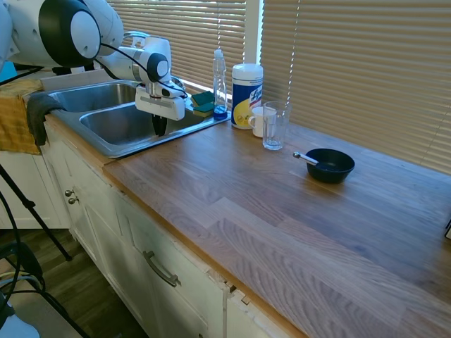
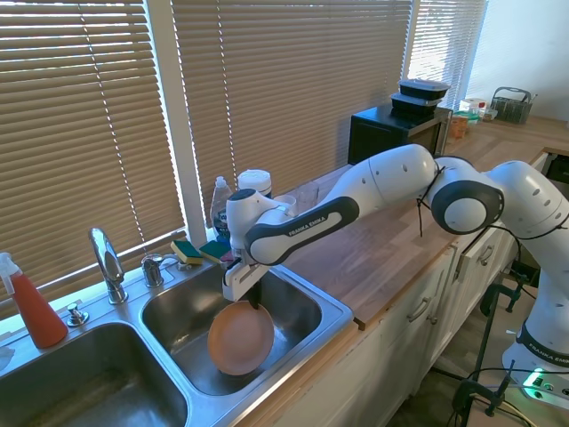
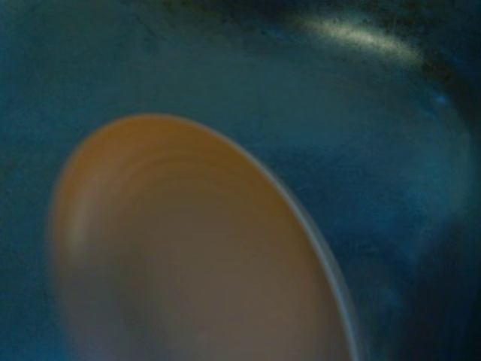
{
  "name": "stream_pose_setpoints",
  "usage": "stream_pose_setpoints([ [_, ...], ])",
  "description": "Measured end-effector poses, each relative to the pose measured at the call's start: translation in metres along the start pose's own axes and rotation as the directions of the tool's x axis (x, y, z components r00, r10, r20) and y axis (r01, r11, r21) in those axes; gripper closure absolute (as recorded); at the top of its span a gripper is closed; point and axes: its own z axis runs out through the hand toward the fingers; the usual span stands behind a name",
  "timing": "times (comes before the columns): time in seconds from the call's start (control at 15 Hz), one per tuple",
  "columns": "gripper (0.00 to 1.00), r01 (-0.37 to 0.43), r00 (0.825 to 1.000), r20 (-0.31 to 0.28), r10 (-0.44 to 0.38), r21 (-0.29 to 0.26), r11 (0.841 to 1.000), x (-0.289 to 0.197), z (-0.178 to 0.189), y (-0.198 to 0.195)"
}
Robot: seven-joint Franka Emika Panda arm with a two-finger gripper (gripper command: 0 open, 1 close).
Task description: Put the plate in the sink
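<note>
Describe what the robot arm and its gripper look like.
The arm is glossy white with rounded segments and dark grey-black joint caps. One link has a dark band with white lettering. Thin black cables run along it. The gripper has a white boxy body with short dark fingers.

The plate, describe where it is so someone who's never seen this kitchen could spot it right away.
Find the double steel sink under the window blinds. In the basin next to the wooden counter, the plate hangs tilted on edge below the gripper, which pinches its rim. It is the only salmon-orange round thing there, wider than the dark bowl on the counter.
</note>
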Motion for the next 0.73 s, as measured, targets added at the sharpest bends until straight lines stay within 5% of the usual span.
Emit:
stream_pose_setpoints([
  [0.4, 0.00, -0.005, 1.000, -0.017, 0.006, 0.025, 1.000, 0.004, -0.016, -0.007],
  [0.73, 0.00, -0.034, 0.998, -0.048, 0.038, 0.081, 0.996, 0.000, -0.075, -0.002],
])
